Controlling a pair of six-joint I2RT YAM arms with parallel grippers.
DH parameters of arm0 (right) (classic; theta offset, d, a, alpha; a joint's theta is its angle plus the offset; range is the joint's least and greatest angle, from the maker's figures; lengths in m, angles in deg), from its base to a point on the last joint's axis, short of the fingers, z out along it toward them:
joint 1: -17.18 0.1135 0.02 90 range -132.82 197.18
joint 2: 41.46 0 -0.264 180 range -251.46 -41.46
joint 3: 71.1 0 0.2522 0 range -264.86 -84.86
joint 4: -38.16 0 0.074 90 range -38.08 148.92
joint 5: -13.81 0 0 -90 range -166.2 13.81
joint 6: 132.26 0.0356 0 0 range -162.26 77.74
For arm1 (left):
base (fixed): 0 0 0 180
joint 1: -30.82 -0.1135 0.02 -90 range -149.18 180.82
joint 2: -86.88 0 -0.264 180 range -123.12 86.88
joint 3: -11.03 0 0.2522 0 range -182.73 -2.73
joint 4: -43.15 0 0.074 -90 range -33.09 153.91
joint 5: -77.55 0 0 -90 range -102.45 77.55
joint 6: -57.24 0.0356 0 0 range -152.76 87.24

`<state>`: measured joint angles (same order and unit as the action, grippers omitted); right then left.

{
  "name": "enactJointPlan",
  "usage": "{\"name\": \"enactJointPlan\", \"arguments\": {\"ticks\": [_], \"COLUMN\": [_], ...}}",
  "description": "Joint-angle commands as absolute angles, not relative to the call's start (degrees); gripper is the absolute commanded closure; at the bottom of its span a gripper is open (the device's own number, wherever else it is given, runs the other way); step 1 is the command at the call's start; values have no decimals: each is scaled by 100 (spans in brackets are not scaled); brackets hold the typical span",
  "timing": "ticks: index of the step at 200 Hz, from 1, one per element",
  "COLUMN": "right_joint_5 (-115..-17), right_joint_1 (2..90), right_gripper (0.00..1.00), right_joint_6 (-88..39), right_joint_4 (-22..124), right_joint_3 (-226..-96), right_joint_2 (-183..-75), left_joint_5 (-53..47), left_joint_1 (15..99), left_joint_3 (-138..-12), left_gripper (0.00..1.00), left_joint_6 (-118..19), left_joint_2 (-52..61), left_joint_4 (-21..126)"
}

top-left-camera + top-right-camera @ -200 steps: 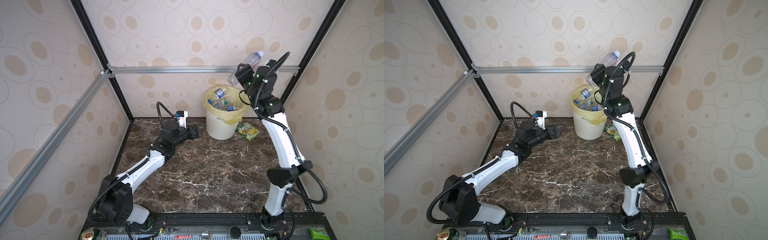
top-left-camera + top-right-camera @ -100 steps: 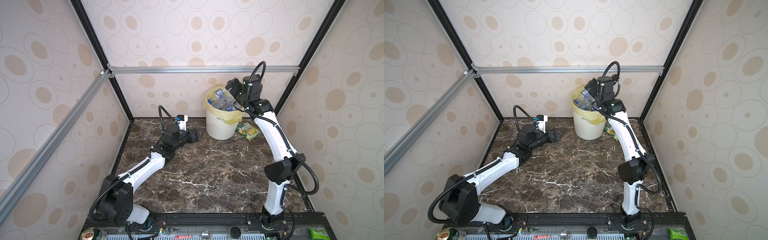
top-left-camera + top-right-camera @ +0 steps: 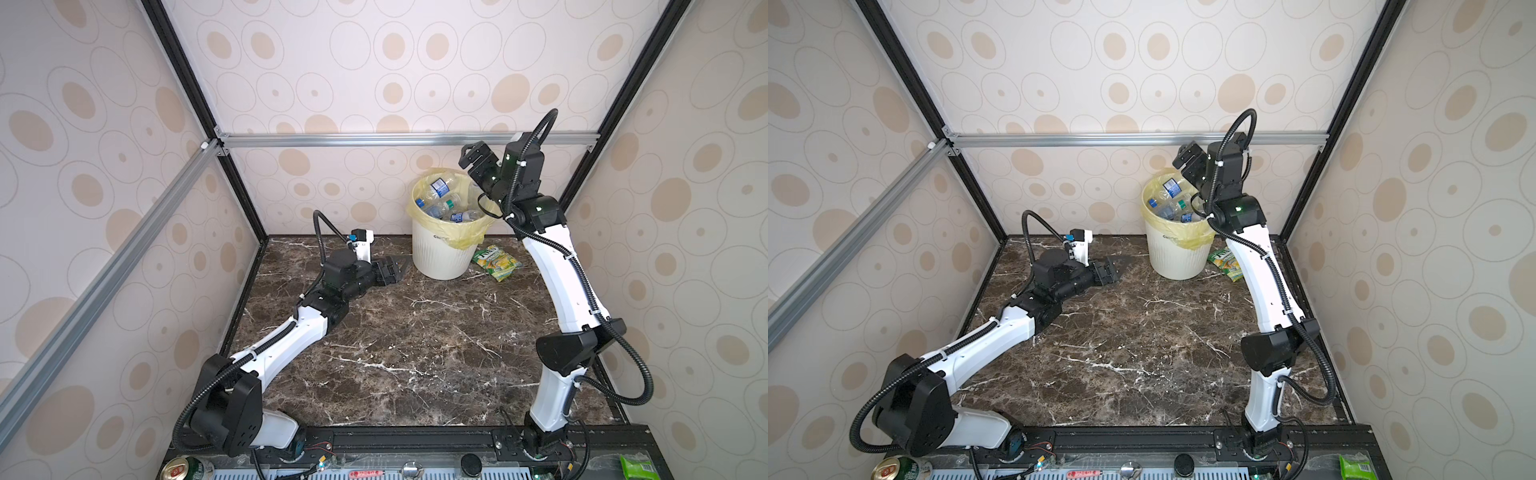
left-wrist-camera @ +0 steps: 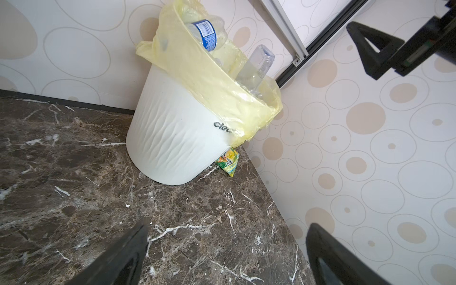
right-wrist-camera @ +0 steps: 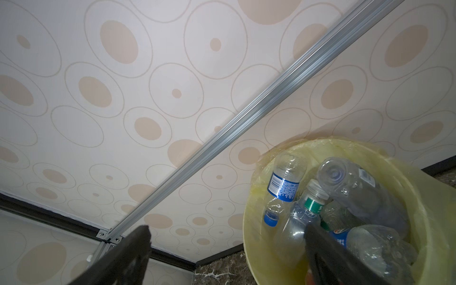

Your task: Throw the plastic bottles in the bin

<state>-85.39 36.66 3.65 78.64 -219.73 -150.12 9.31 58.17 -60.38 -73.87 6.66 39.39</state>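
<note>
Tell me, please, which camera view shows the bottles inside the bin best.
The right wrist view: it looks into the bin at the plastic bottles, labels and caps clear. Both top views show them small; the left wrist view shows only two above the rim.

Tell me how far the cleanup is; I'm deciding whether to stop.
Done: bottles lie piled in the bin. In hand: nothing. The right claw hangs open above the bin, and the left claw is open, low beside it. Left: no bottle shows on the table, only a packet, so it looks finished.
</note>
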Motion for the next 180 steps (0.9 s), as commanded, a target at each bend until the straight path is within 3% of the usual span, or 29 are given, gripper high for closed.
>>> {"name": "enactJointPlan", "arguments": {"ticks": [1, 59, 95, 137, 180], "right_joint_5": [-8391, -8208, -8401, -9058, -10060], "right_joint_1": [3661, 3649, 3602, 3414, 2966], "right_gripper": [0, 0, 0, 0, 0], "right_joint_6": [157, -429, -1071, -1568, -1894], "right_joint_4": [7992, 8343, 8887, 8570, 8051], "right_joint_3": [-21847, -21697, -21219, -19282, -17131], "right_joint_2": [-14834, -14504, -14248, -13336, -12492], "left_joint_5": [888, 790, -40, -1593, -2783], "left_joint_1": [5767, 5770, 5728, 5581, 4690], "left_joint_3": [-6074, -6138, -6631, -6627, -5843], "left_gripper": [1, 1, 1, 1, 1], "left_joint_6": [-7270, -7028, -6078, -5045, -4820], "left_joint_2": [809, 905, 997, 1403, 1788], "left_joint_4": [3960, 4255, 5221, 5674, 5458]}}
